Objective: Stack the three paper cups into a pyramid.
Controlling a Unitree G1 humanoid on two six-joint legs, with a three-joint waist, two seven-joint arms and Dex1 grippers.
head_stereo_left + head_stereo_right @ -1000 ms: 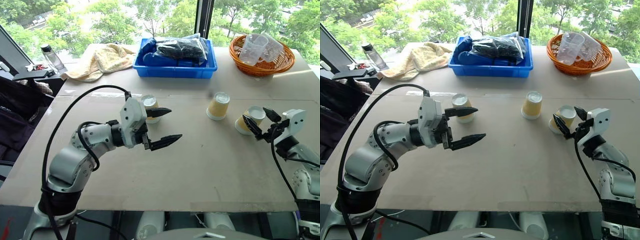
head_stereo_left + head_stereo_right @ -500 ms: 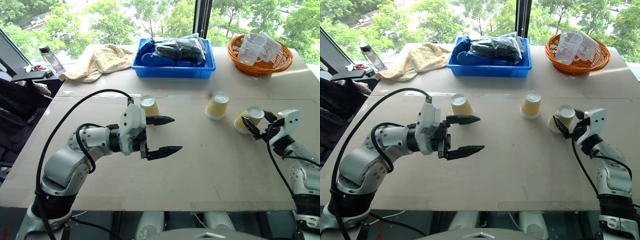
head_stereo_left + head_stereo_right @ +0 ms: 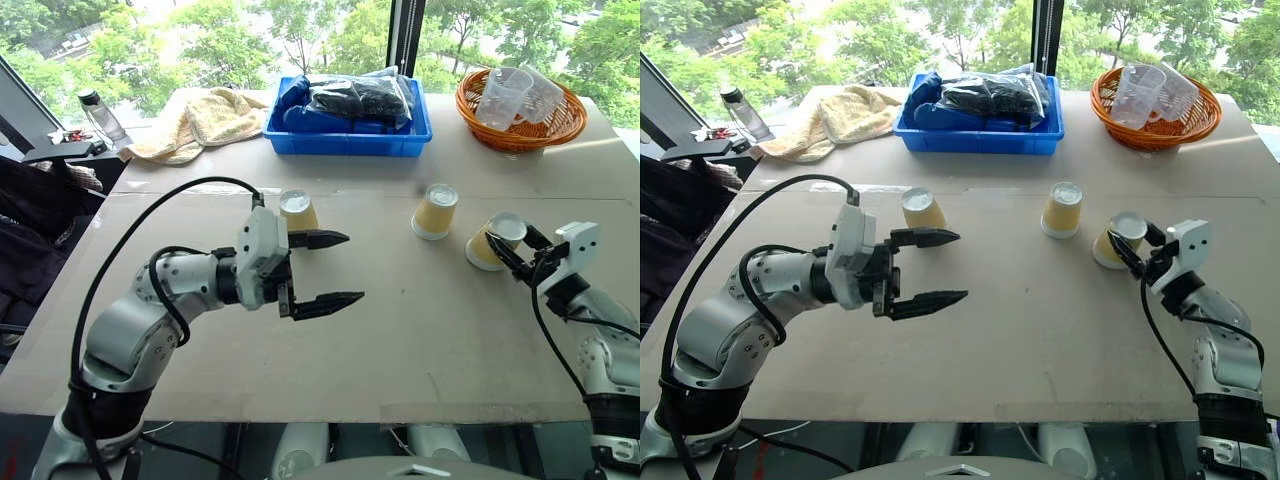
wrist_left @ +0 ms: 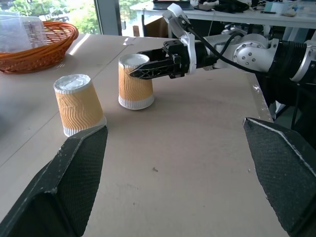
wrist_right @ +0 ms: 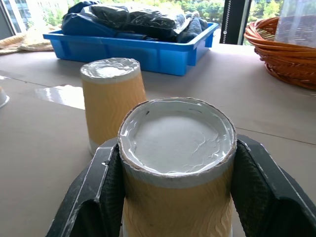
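Cups first: the right gripper (image 3: 512, 252) has its two black fingers closed on the sides of the rightmost paper cup (image 3: 488, 242), which sits upside down at the right of the worktop (image 3: 400, 340). The middle cup (image 3: 436, 211) stands just to its left and slightly farther back, near but not touching, and the third cup (image 3: 298, 211) is well apart on the left, just behind the upper finger of the left gripper (image 3: 325, 270). That one hovers over the worktop with its jaws spread wide and nothing in them. For the step in hand, I'd say the thing to get right is a gentle, level squeeze: paper walls dent easily, so keep the cup square between the pads, lift it straight up, and swing clear of the middle cup so it doesn't get knocked. None of the pyramid is built yet, all three cups are apart. The right wrist view is the handy one, it shows the fingers (image 5: 98, 187) snug on both sides of the cup just below its white bottom, which the head views can't confirm. The left wrist view gives a side look at the grip instead. Far back are a blue bin (image 3: 350, 130), a wicker basket (image 3: 520, 125) and a towel (image 3: 200, 120).
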